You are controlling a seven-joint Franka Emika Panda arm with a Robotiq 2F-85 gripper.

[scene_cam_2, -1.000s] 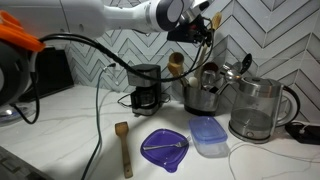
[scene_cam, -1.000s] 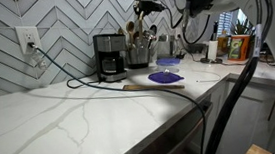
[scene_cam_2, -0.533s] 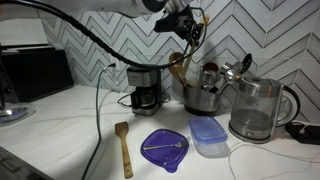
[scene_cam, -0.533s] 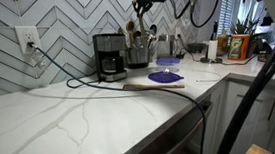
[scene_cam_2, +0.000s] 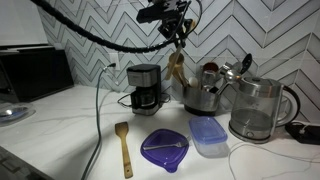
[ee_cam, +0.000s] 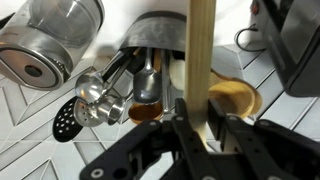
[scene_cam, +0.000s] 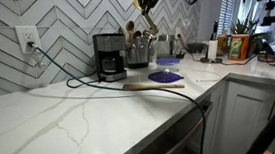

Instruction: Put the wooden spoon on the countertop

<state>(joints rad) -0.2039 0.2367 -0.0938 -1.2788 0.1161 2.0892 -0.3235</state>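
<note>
One spatula (scene_cam_2: 122, 148) lies on the countertop (scene_cam_2: 50, 122) left of a coffee maker (scene_cam_2: 145, 88), and right of that the gripper (scene_cam_2: 175, 22), high over a utensil pot (scene_cam_2: 200, 98), is clamped on the handle of the spoon (ee_cam: 200, 50), holding it well above the countertop.

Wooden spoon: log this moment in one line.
wooden spoon: handle in shut fingers | place: over utensil holder | countertop: not reached

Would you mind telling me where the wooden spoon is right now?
In the wrist view the wooden spoon is clamped in the pincer, over the metal utensil holder beside the coffee maker.
</note>
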